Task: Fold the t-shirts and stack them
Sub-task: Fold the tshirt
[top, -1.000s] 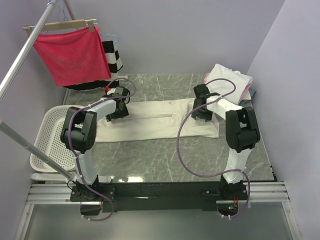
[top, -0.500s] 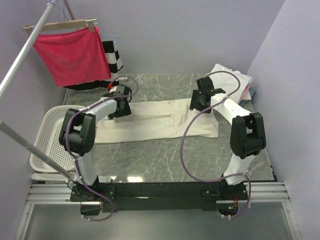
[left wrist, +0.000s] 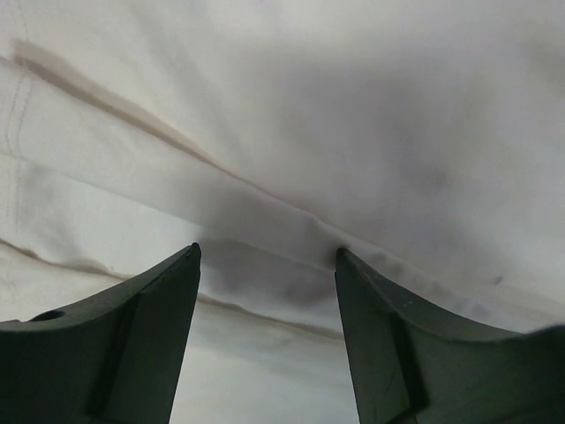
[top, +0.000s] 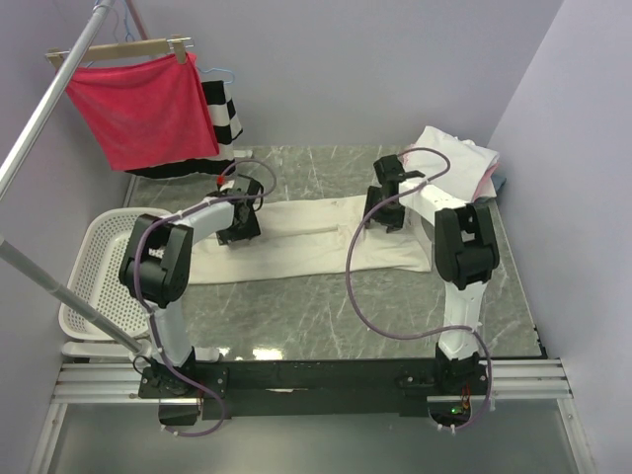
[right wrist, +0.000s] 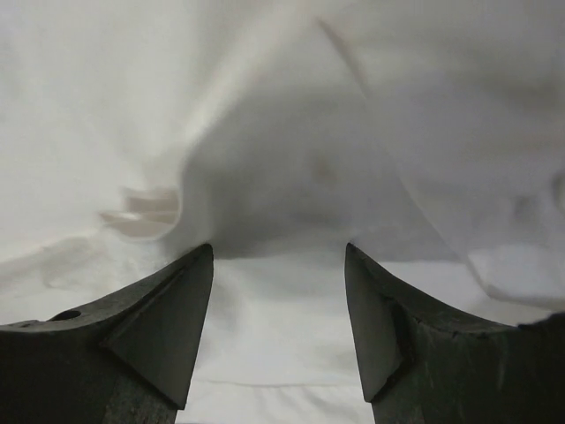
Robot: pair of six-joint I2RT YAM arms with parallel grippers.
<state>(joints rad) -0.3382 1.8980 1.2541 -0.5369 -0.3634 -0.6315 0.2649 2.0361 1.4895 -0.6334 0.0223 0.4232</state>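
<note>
Long cream cotton trousers [top: 316, 242], folded into strip, laid across centre of grey marble bench [top: 296, 316]. Since a second ago right gripper [top: 383, 212] shifted toward 11 o'clock, its fingers held apart over raised fold. At 9 o'clock end, left gripper [top: 240, 229] also held apart. Crosswise fold judged next; stack of folded pale shirts [top: 456, 158] kept at 1 o'clock.

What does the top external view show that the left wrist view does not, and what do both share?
Only top external: the red cloth, the basket, the folded stack and the right arm. Only left wrist: the open fingers, framing a fold ridge close up. Both: the cream trousers and the left end effector over them.
</note>
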